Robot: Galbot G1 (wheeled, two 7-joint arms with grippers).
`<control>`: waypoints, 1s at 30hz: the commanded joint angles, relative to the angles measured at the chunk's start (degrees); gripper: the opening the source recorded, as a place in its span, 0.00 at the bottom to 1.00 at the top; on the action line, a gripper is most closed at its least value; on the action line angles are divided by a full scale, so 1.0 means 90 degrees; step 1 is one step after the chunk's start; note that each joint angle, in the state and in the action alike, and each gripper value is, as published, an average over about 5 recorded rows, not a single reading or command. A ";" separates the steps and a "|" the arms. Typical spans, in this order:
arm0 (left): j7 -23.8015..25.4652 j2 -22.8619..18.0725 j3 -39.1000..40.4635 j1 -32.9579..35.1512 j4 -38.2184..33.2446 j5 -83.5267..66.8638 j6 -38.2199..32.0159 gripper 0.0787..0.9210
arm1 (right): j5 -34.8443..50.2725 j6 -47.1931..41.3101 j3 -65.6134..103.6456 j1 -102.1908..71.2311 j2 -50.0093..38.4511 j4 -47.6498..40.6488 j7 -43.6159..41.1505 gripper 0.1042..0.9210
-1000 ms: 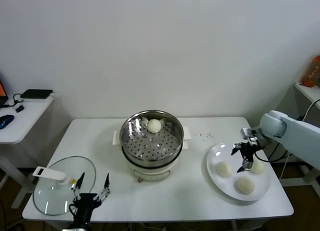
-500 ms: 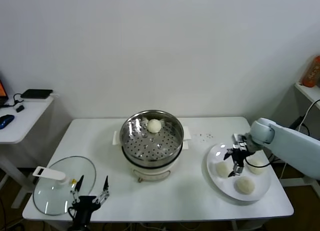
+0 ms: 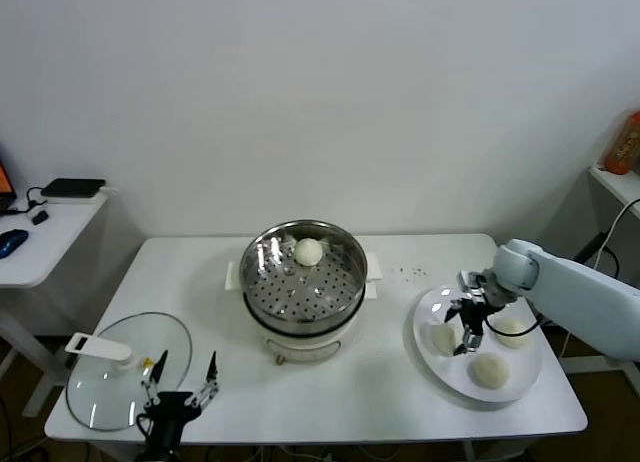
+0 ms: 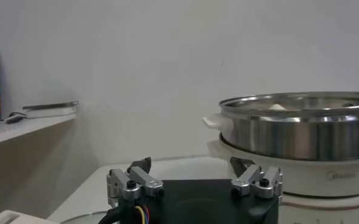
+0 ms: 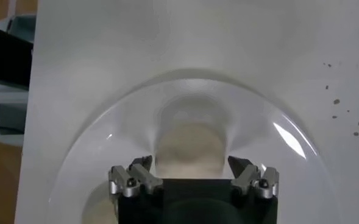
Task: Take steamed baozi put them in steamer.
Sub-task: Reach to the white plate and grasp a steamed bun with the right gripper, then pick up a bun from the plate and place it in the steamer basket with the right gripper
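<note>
The steel steamer stands mid-table with one cream baozi on its perforated tray. Three more baozi lie on the white plate at the right: one at its left side, one at its far right, one at the front. My right gripper is open and hangs just over the left baozi, which sits between its fingers in the right wrist view. My left gripper is open and empty at the front left, and the steamer also shows in the left wrist view.
The glass lid with a white handle lies at the table's front left, beside my left gripper. Dark crumbs dot the table behind the plate. A side desk stands at the left, a shelf with an orange bottle at the right.
My right gripper has moved left across the plate, from over the right baozi to over the left one, and come lower. The left arm has barely moved.
</note>
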 commanded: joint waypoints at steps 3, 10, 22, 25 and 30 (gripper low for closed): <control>-0.0007 -0.0008 0.0000 0.0005 -0.0004 0.0000 0.0008 0.88 | -0.0047 -0.0001 0.0041 -0.0042 0.0073 -0.0088 -0.0056 0.72; -0.0007 -0.0006 -0.0020 0.0005 0.0007 -0.0003 0.0002 0.88 | 0.0104 -0.0018 0.0023 0.0070 -0.0038 0.0020 -0.0082 0.66; -0.0011 -0.0004 -0.0002 -0.0054 -0.0009 -0.0003 0.0058 0.88 | 0.1985 -0.0171 -0.1382 0.2420 -0.0353 0.0599 -0.0118 0.66; -0.0010 -0.0006 0.0026 -0.0079 -0.0001 0.0013 0.0075 0.88 | 0.2489 -0.0186 -0.1844 0.3198 -0.0254 0.0614 -0.0155 0.66; -0.0005 0.0015 0.0061 -0.0098 0.0012 0.0041 0.0093 0.88 | 0.3486 -0.0245 -0.2341 0.4224 0.0173 0.0491 -0.0136 0.66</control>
